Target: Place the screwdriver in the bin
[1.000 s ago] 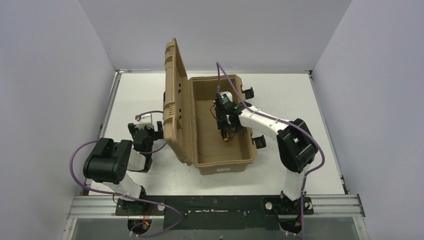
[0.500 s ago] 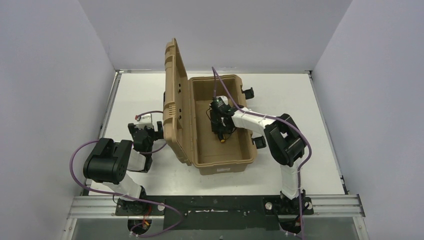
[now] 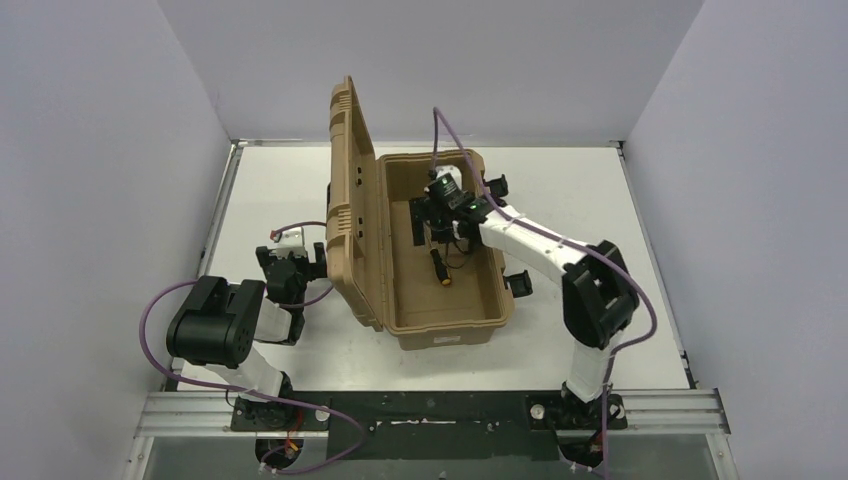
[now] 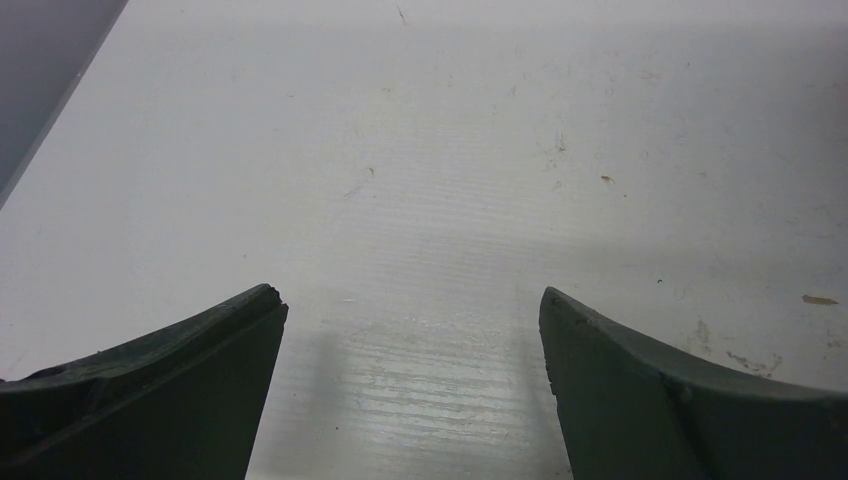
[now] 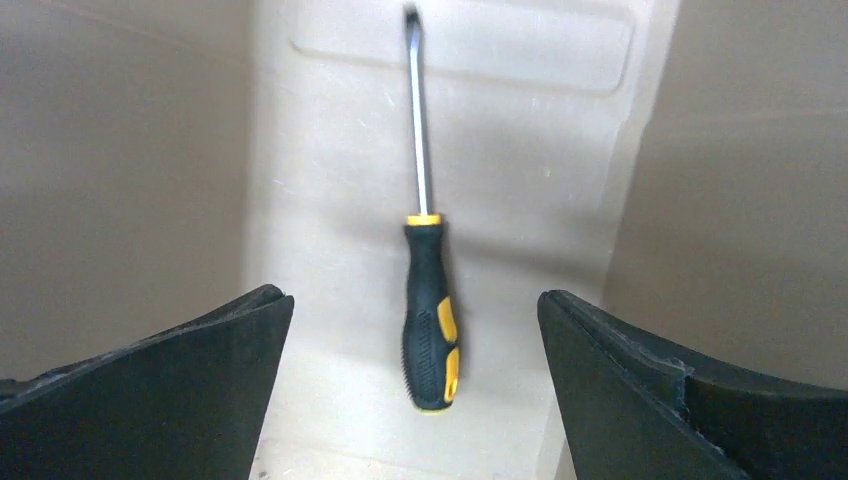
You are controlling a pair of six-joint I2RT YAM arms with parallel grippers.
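The screwdriver (image 5: 427, 290) lies flat on the floor of the bin (image 3: 450, 328), touched by nothing. The right fingers (image 5: 200, 380) hang wide apart above it, holding nothing, so the placing looks done. The left fingers (image 4: 150, 390), also apart, idle over the tabletop (image 4: 450, 150).

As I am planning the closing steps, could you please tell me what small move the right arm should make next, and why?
Probably lift the right pincer straight up out of the bin. Its jaws stand open and empty, and the screwdriver lies flat on the bin floor beneath them, touching neither finger.
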